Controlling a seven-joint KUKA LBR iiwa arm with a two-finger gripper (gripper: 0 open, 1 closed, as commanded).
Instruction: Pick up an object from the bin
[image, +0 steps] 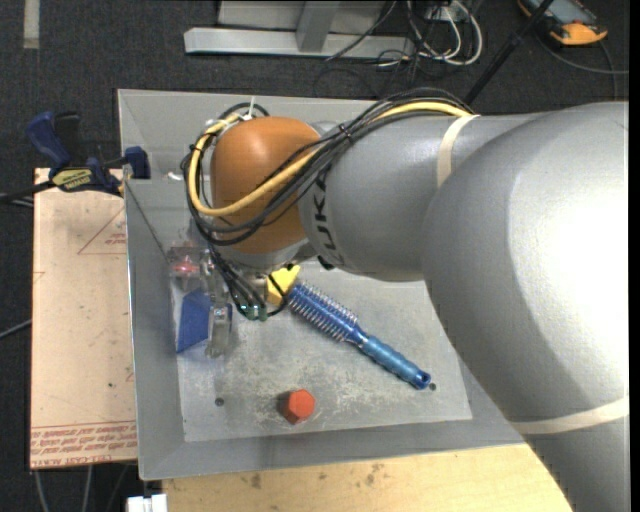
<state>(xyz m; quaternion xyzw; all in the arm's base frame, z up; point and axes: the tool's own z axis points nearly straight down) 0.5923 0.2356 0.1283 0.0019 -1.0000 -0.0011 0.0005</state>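
My gripper (218, 335) reaches down below the orange wrist cover, close to the bin's left wall. A flat blue piece (192, 323) lies right against its left side; whether it is gripped I cannot tell. A small clear pinkish thing (183, 265) lies just behind the blue piece. A yellow thing (284, 279) peeks out from under the wrist on the gripper's right. A blue hairbrush (355, 337) lies slantwise across the bin's middle, bristle end nearest the gripper.
A small red-orange block (296, 405) sits near the bin's front wall. The thick grey arm covers the bin's right and back parts. Bare floor shows between the gripper and the red-orange block.
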